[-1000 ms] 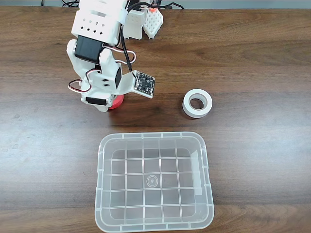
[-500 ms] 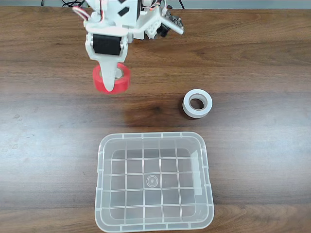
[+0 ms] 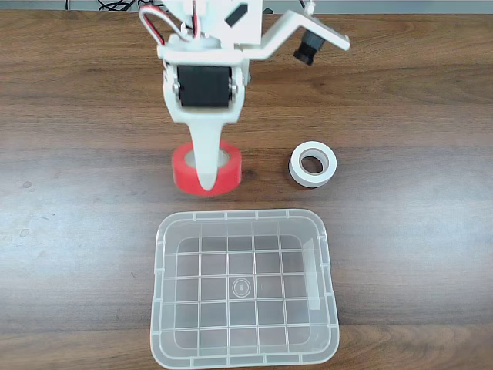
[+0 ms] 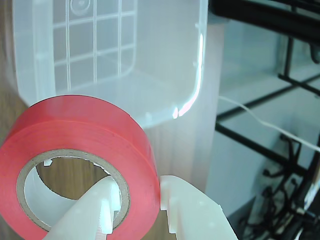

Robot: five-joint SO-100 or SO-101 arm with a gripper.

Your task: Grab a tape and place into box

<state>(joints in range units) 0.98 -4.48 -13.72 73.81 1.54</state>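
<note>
The red-orange tape (image 3: pixel 185 171) hangs above the table, just behind the far rim of the clear box (image 3: pixel 163 287). My gripper (image 3: pixel 207 183) is shut on the tape, with one white finger reaching down across its ring. In the wrist view the tape (image 4: pixel 85 127) fills the lower left, pinched through its wall between the two white fingers (image 4: pixel 187 207); my gripper (image 4: pixel 145 220) sits at the bottom edge. Beyond it, the box (image 4: pixel 165 80) with its grid bottom lies close ahead.
A white tape roll (image 3: pixel 313 164) lies on the wooden table to the right of the held tape, just behind the box's right far corner. The arm's base and cables sit at the table's far edge.
The gripper closed on the red tape where it lay at the left, lifted it, and has carried it right and toward the box. The white roll and the box have not moved.
</note>
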